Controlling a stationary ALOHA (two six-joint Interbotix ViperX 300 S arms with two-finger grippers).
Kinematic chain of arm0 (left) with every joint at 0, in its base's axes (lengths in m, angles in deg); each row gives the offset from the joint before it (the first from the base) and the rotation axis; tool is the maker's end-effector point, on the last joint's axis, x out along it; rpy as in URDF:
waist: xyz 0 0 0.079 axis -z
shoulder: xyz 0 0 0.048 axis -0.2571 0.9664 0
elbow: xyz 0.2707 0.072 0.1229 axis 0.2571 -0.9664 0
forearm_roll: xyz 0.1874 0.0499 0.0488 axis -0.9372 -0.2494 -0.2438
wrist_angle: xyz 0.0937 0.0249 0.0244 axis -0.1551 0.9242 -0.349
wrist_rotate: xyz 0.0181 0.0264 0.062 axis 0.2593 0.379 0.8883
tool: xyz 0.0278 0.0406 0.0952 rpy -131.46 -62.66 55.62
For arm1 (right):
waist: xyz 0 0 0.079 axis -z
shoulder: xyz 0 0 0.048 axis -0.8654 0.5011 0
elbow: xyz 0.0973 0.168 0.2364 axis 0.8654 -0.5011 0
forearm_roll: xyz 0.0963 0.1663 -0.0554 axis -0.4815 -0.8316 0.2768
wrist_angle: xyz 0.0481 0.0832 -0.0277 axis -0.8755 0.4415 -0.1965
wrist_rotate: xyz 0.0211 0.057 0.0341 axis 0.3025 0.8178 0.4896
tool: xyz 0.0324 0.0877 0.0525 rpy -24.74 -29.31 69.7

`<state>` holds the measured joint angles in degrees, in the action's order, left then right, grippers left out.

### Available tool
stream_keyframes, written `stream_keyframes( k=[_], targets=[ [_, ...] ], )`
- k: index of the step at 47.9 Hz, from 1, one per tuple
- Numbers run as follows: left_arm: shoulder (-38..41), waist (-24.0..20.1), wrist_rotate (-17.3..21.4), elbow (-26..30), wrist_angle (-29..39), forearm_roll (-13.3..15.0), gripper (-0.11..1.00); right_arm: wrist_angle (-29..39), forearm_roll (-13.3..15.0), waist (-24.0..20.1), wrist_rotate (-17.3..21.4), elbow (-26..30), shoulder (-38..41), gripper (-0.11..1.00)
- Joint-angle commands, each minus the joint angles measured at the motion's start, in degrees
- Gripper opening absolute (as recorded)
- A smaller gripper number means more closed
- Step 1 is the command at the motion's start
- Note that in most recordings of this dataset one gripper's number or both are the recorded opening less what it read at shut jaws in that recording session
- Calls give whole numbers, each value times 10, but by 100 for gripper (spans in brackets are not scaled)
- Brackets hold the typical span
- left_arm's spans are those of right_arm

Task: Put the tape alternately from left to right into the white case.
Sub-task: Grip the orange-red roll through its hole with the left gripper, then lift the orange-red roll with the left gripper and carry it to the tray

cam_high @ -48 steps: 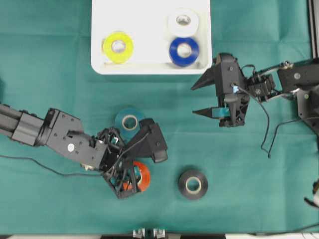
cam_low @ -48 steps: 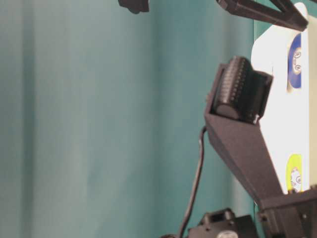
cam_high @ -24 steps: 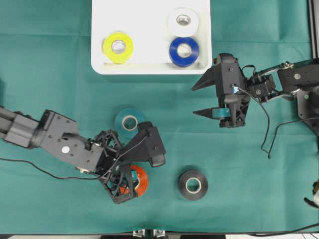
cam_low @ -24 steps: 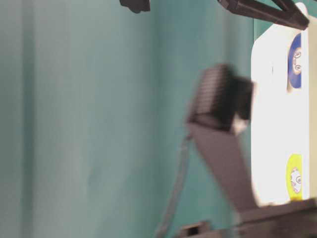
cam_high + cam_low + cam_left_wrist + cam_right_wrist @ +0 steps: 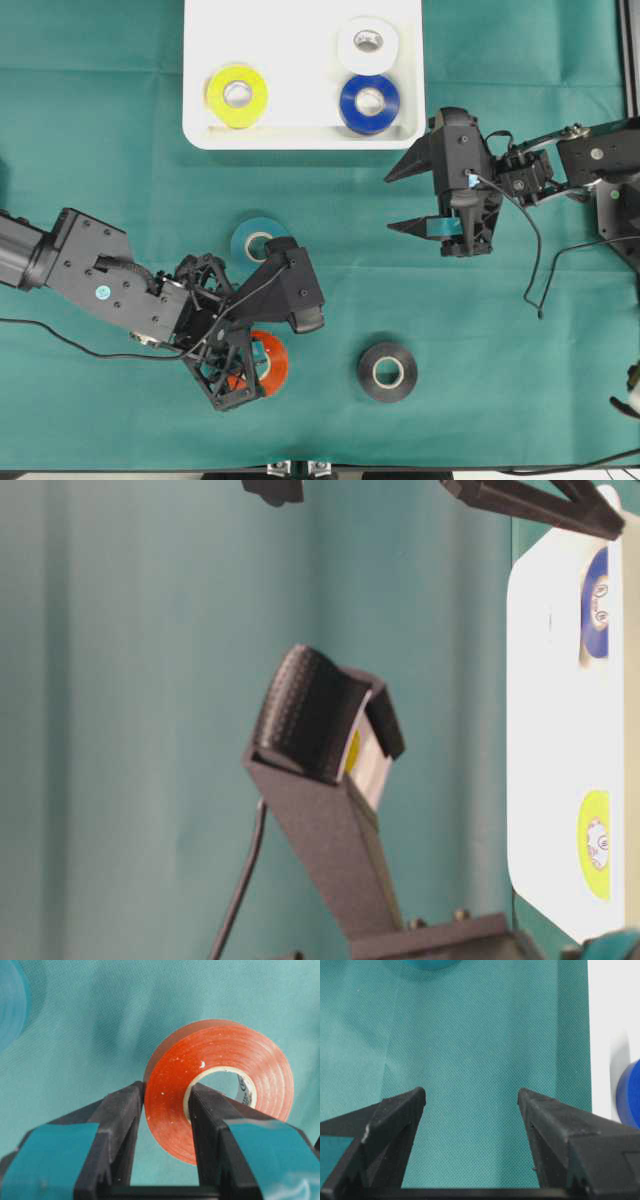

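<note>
My left gripper (image 5: pixel 167 1089) is shut on the red-orange tape (image 5: pixel 225 1042), one finger outside the roll's wall and the other inside its pale core. From overhead this gripper (image 5: pixel 245 368) and the red-orange tape (image 5: pixel 270 362) are at the front left. The teal-green tape (image 5: pixel 258 240) lies just behind them and the black tape (image 5: pixel 387 371) to the right. The white case (image 5: pixel 300 140) at the back holds the yellow tape (image 5: pixel 236 95), white tape (image 5: pixel 368 41) and blue tape (image 5: pixel 369 101). My right gripper (image 5: pixel 390 203) hangs open over bare cloth, right of the case's near corner.
Green cloth covers the table. In the right wrist view the open right gripper (image 5: pixel 470 1095) has only cloth between its fingers, with the white case (image 5: pixel 615 1010) and blue tape (image 5: pixel 629 1095) at the right edge. A loose cable (image 5: pixel 535 270) hangs beside the right arm.
The left arm has risen a little with the red-orange tape still in its grip. The right arm and the other rolls have not moved.
</note>
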<state>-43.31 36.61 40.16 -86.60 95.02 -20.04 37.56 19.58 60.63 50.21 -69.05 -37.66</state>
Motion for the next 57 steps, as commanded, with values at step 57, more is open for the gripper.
stream_keyframes(
  k=[57],
  targets=[
    [-135, -236, 220, -105, 5, 1, -3, -5, -7, -2, 1, 1, -4, 79]
  ],
)
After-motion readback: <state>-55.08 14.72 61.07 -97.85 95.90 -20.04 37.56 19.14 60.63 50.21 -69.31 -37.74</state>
